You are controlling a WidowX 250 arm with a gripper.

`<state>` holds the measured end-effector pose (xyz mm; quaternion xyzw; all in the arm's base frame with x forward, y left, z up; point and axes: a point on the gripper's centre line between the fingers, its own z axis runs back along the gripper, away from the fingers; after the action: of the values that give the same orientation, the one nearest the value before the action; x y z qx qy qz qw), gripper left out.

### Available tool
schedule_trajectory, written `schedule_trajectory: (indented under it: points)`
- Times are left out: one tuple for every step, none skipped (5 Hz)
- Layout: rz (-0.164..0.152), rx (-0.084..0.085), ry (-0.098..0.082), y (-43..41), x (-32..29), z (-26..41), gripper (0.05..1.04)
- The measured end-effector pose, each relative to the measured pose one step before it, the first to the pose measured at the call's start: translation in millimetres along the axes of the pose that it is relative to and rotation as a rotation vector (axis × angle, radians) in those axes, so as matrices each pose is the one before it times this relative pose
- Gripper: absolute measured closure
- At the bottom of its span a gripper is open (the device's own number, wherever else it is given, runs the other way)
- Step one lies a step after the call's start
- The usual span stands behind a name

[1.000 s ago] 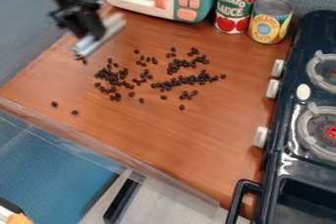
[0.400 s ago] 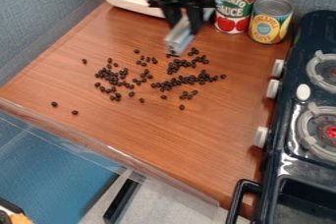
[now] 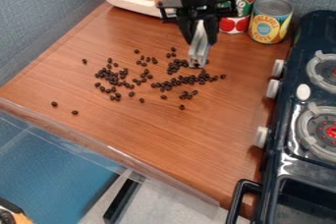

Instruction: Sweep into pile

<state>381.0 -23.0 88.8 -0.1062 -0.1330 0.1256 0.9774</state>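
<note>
My black gripper (image 3: 200, 29) hangs over the upper middle of the wooden surface, in front of the toy microwave and the tomato can. It is shut on a light grey, flat-sided sweeping tool (image 3: 199, 51), whose lower end points down over the right part of the beans and hides some of them. Small dark beans lie scattered in loose clusters: one cluster (image 3: 113, 76) on the left, another (image 3: 187, 80) on the right, just below the tool's end. A few stray beans (image 3: 74, 112) lie toward the lower left, and a single one (image 3: 85, 61) at the upper left.
The teal and white toy microwave (image 3: 131, 3) stands at the back, with a tomato can (image 3: 235, 24) and a pineapple can (image 3: 270, 20) to its right. A dark toy stove (image 3: 289, 115) borders the right side. A clear raised edge (image 3: 98, 142) runs along the front.
The gripper has come from the upper left to the right with the tool, which has turned from slanted to nearly upright. A single bean now shows at the upper left; the main clusters look unmoved.
</note>
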Motion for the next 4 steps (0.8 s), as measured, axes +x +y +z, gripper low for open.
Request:
schedule_trajectory:
  points:
    - [0.0186,0.0223,0.0149,-3.78,-9.17,-20.75,0.706]
    - [0.0261,0.0064,-0.0152,-6.94,-1.39,-14.96,0.706]
    - [0.0043,0.0078,0.0199,-10.89,-5.24,-14.27,0.706]
    - [0.0054,0.0037,0.0064,-6.52,2.02,-10.78,0.706]
